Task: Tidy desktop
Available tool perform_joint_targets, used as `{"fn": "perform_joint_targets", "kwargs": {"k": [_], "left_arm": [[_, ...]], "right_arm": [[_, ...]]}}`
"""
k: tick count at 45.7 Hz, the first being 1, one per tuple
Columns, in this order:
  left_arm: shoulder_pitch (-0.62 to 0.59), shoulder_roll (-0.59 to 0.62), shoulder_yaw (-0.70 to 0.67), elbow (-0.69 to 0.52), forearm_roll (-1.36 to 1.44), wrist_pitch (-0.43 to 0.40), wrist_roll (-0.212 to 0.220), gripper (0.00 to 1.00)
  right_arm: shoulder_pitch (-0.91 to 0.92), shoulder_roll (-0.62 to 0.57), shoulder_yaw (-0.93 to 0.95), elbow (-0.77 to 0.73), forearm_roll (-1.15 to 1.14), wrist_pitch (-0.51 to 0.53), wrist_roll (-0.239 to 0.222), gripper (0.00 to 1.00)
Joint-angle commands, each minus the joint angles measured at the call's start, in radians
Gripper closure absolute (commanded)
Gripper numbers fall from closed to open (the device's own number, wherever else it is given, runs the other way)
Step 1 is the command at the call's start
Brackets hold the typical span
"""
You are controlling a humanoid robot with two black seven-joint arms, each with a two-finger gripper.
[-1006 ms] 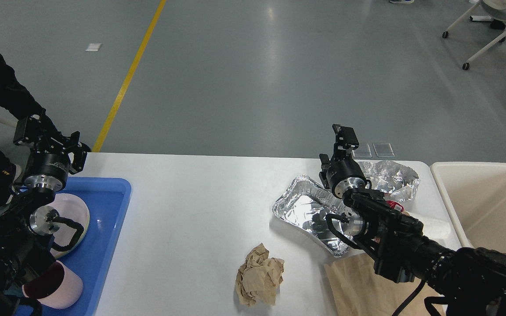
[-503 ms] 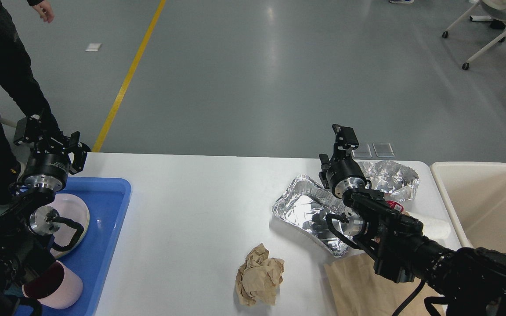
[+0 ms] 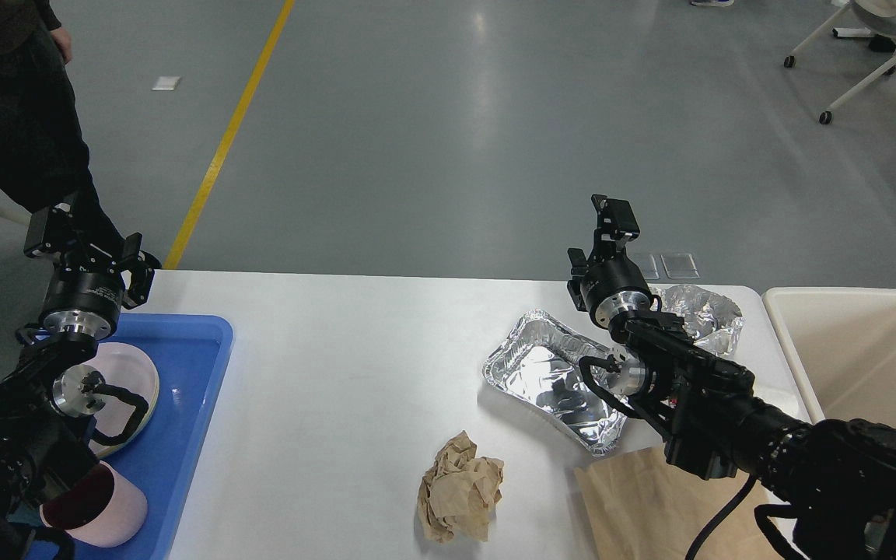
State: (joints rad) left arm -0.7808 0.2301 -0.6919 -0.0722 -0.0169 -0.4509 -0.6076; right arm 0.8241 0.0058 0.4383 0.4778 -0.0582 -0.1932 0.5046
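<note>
Pieces left on the desktop [image 3: 339, 373]: foil tray [image 3: 553, 381], crumpled foil [image 3: 697, 311], paper bag [image 3: 650, 505], paper wad [image 3: 460, 498], a white item and a red one, all on its right half.
Desktop lie: fills the lower view, long axis left to right.
Done, as I judge: dishes sit in the blue tray [image 3: 191, 389]; cream bin [image 3: 868, 350] looks empty.
My right gripper [image 3: 611, 222]: raised above the foil, cannot tell if parted.
My left gripper [image 3: 82, 233]: above the blue tray, cannot tell.

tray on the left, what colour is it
Blue tray, clearest in the head view.
</note>
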Motion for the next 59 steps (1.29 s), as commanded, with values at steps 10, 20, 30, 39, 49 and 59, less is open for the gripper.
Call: {"fn": "perform_joint_targets", "kwargs": {"k": [10, 20, 30, 39, 49, 59], "left_arm": [[0.0, 0.0, 0.0, 0.0, 0.0, 0.0, 0.0, 0.04], [-0.002, 0.0, 0.0, 0.0, 0.0, 0.001, 0.0, 0.04], [0.0, 0.0, 0.002, 0.0, 0.0, 0.0, -0.001, 0.04], [0.0, 0.0, 0.0, 0.0, 0.0, 0.0, -0.001, 0.04], [0.0, 0.0, 0.002, 0.0, 0.0, 0.0, 0.0, 0.04], [0.0, 0.0, 0.0, 0.0, 0.0, 0.0, -0.001, 0.04]], "right_arm": [[-0.019, -0.061, 0.007, -0.007, 0.0, 0.0, 0.0, 0.0], [-0.033, -0.083, 0.007, -0.007, 0.0, 0.0, 0.0, 0.0], [-0.04, -0.083, -0.007, -0.007, 0.0, -0.002, 0.005, 0.0], [-0.063, -0.083, -0.007, -0.008, 0.0, -0.002, 0.003, 0.0], [-0.054, -0.092, -0.003, -0.005, 0.0, 0.0, 0.003, 0.0], [-0.057, -0.139, 0.003, 0.004, 0.0, 0.001, 0.006, 0.0]]}}
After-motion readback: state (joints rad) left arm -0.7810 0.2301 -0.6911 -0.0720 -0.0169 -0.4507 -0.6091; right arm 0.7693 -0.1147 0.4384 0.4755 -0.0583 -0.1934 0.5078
